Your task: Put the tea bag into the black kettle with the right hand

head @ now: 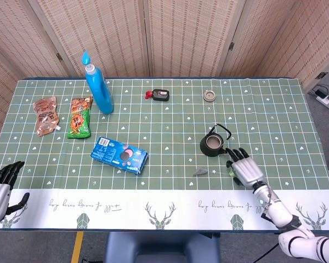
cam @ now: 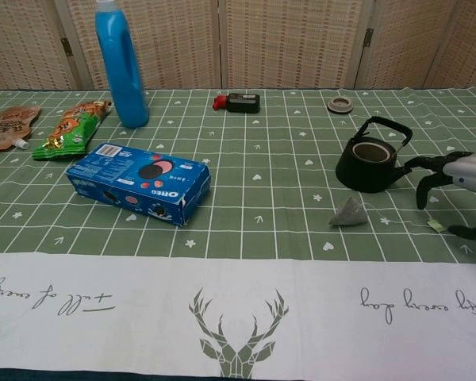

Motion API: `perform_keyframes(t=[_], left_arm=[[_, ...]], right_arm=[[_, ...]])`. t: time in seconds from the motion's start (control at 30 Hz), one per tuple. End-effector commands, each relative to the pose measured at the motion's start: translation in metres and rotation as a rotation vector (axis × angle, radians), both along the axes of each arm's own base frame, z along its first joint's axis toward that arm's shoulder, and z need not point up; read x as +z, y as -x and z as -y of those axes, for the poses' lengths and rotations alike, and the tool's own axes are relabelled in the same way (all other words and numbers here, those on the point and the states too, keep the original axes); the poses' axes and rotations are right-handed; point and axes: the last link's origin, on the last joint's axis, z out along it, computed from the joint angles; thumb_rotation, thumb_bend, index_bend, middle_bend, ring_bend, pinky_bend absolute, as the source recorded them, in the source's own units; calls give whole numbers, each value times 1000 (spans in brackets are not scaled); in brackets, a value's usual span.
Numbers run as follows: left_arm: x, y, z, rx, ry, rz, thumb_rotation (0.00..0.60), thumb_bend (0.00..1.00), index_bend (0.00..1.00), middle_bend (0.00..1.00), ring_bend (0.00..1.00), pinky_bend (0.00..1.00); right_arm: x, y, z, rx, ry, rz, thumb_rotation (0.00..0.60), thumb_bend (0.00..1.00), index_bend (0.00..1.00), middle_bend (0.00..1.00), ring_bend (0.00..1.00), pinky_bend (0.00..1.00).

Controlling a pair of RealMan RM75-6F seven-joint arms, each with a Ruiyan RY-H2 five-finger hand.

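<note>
The black kettle [head: 213, 144] [cam: 370, 159] stands lidless on the green cloth, right of centre. A grey pyramid tea bag [head: 200, 172] [cam: 349, 211] lies just in front of it, its string running right to a small yellow-green tag [cam: 435, 226]. My right hand [head: 245, 167] [cam: 454, 178] hovers open over that tag, right of the kettle, fingers spread and pointing toward the kettle, holding nothing. At the table's near left corner my left hand [head: 1, 185] lies open and empty; the chest view does not show it.
A blue Oreo box [head: 119, 155] [cam: 140, 180] lies left of centre. A blue bottle [head: 98, 86], two snack packets [head: 79, 117] [head: 45, 115], a small black-and-red device [head: 160, 95] and the kettle's lid [head: 209, 96] sit further back.
</note>
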Motion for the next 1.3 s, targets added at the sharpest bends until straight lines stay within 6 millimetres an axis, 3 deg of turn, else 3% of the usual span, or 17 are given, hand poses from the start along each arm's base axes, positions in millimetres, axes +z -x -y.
perform_keyframes(t=[0.03,0.7,1.3], left_arm=[[1,0,0,0,-2,5,600,342,0,46,57,131],[1,0,2,1,0,3,600,342,0,46,57,131],[1,0,2,0,-11,-10,600,342,0,46,58,131]], right_arm=[[-4,0,-3,16,-1,9,600,400,327,0,0,0],[-6,20,-13,22,50,45,600,400,344,0,0,0],[-14,21,-8,31,58,61,600,399,378,0,0,0]])
